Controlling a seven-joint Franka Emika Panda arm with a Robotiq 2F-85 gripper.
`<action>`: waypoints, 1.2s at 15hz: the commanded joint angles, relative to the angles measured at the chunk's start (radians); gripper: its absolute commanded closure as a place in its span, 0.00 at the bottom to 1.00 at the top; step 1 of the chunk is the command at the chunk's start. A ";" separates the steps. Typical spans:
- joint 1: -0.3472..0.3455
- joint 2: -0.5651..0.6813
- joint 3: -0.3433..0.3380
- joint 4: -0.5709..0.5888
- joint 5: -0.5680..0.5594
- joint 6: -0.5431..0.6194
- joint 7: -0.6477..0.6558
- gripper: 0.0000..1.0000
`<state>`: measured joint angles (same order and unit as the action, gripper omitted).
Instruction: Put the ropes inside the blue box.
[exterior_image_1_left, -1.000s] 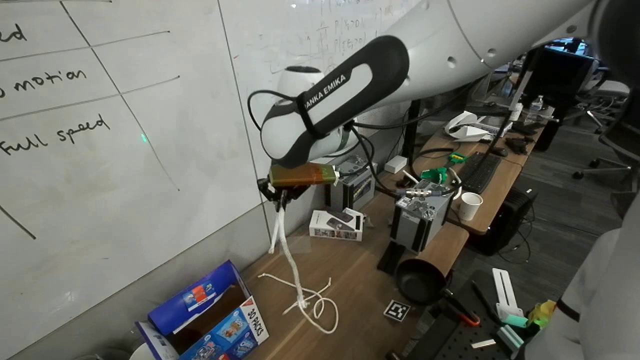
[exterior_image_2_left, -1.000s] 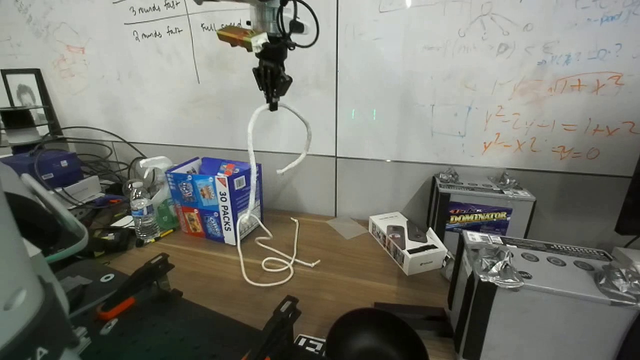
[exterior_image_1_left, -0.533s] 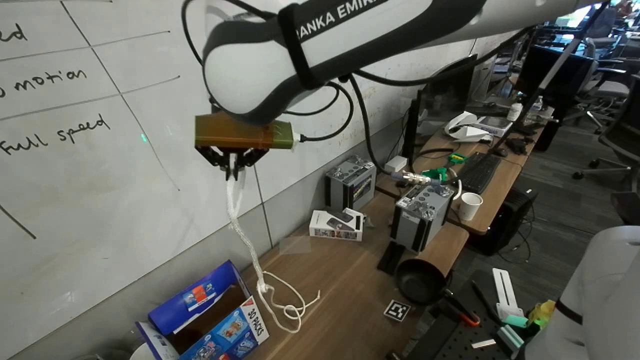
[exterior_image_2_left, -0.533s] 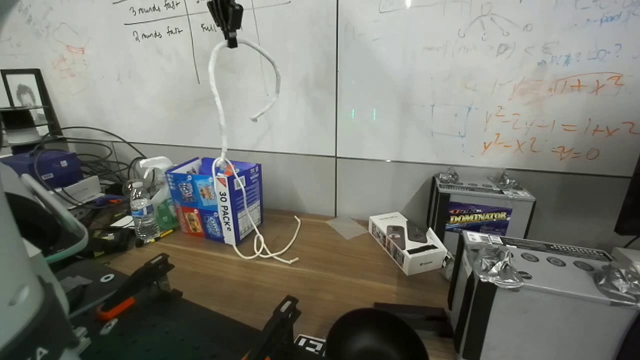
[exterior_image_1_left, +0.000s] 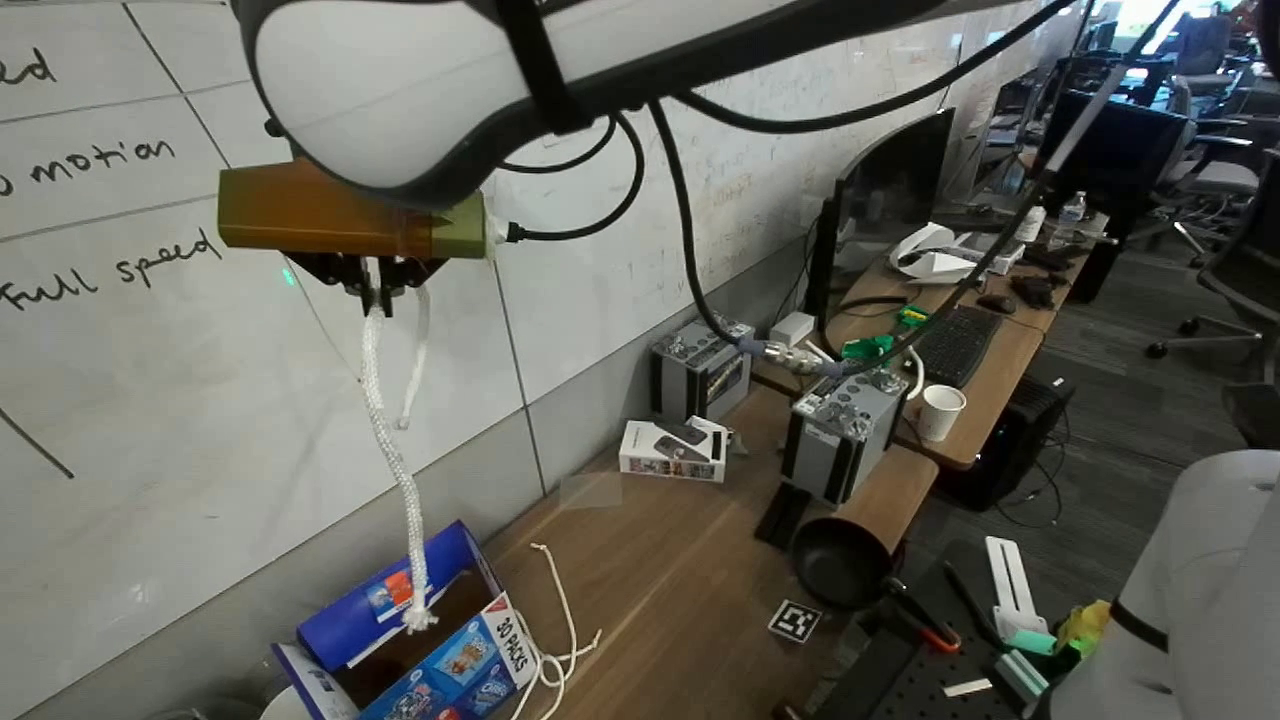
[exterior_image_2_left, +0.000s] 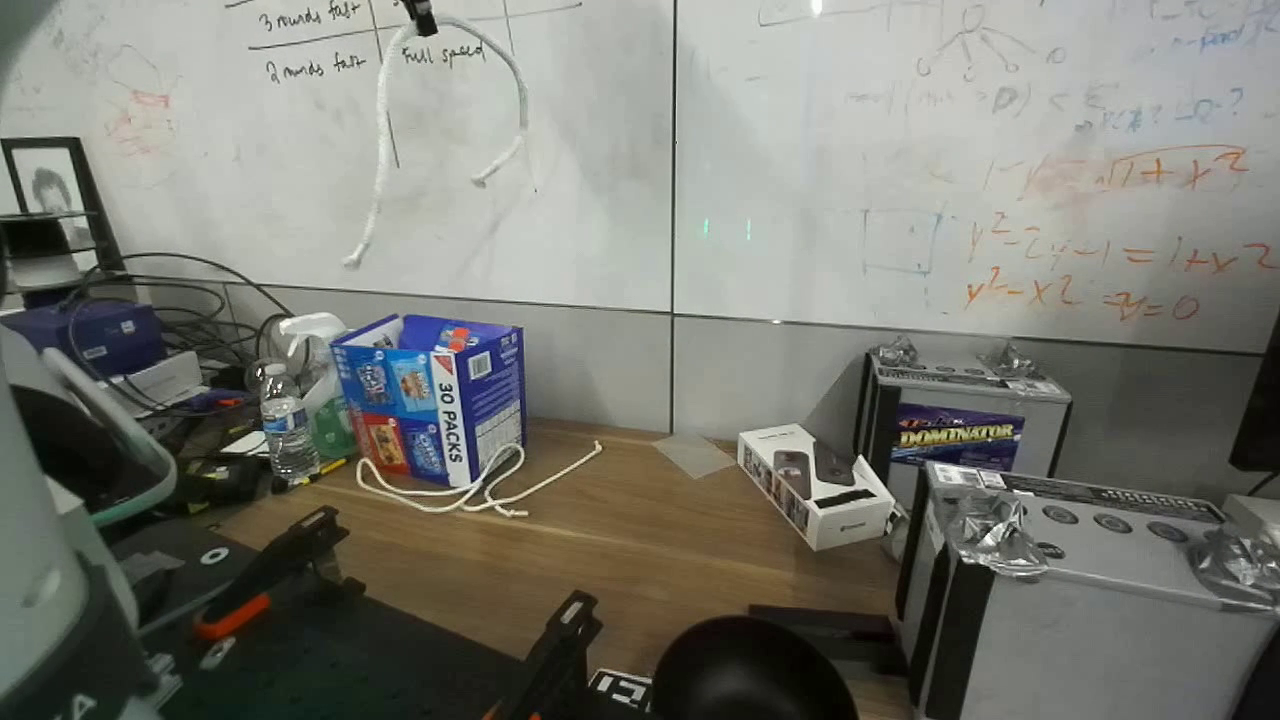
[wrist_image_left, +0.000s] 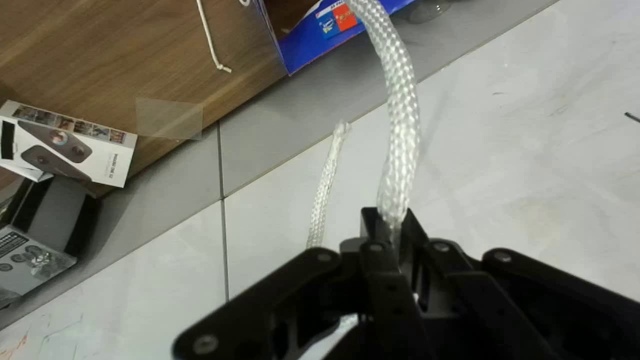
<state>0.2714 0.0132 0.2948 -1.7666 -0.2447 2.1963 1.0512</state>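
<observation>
My black claw (exterior_image_1_left: 377, 308): I grasp a thick white braided rope (wrist_image_left: 402, 115), hanging.
Blue rectangular cardboard box (exterior_image_2_left: 495, 400): open, near wall-side edge of the brown wooden worktop (exterior_image_1_left: 690, 560).
Thin looped white cord (wrist_image_left: 208, 35): beside this box.

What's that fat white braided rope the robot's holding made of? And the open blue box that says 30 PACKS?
The thick white braided rope looks like shiny man-made fibre, maybe nylon: its crisscross strands gleam. The open blue rectangular box seems to be smooth printed cardboard: it has thin, flat walls and a brown inside.
</observation>
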 joint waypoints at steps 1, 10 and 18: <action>0.001 0.100 -0.025 0.109 -0.070 -0.009 0.036 0.97; 0.019 0.247 -0.097 0.149 0.002 0.061 -0.021 0.97; 0.074 0.233 -0.036 0.003 0.150 0.175 -0.189 0.97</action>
<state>0.3356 0.2717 0.2418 -1.6950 -0.1626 2.3057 0.9556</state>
